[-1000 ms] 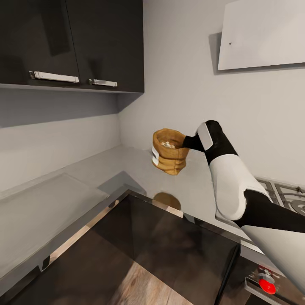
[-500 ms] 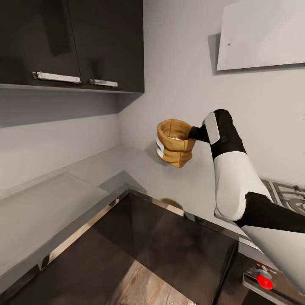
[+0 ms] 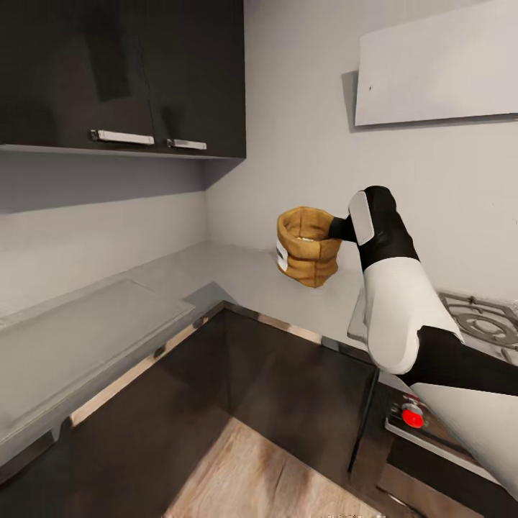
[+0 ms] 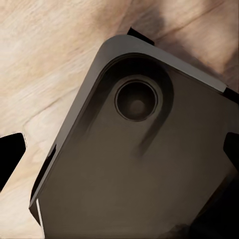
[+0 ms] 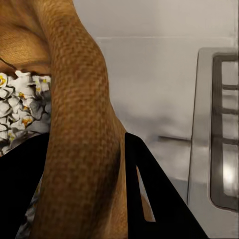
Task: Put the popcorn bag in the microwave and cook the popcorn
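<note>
The tan-orange popcorn bag (image 3: 308, 246) hangs in the air above the grey countertop (image 3: 237, 277), tilted a little, with my right gripper (image 3: 334, 230) shut on its rolled rim. In the right wrist view the rim of the popcorn bag (image 5: 82, 124) passes between the black fingers (image 5: 159, 204), and white popped kernels (image 5: 20, 104) show inside. The left gripper (image 4: 119, 159) is open, its dark fingertips (image 4: 10, 159) far apart over the robot's dark base and the wooden floor. The microwave is out of view.
Dark glossy upper cabinets (image 3: 122, 72) hang at the left above the corner counter. A flat white hood (image 3: 439, 68) sits over the steel gas hob (image 3: 482, 320) at the right. Below are dark lower cabinets (image 3: 288, 403), a red knob (image 3: 411, 416) and wooden floor (image 3: 266, 475).
The whole head view has shifted and pulled back from the counter. The right arm has carried the held bag slightly higher and to the right, toward the hob.
</note>
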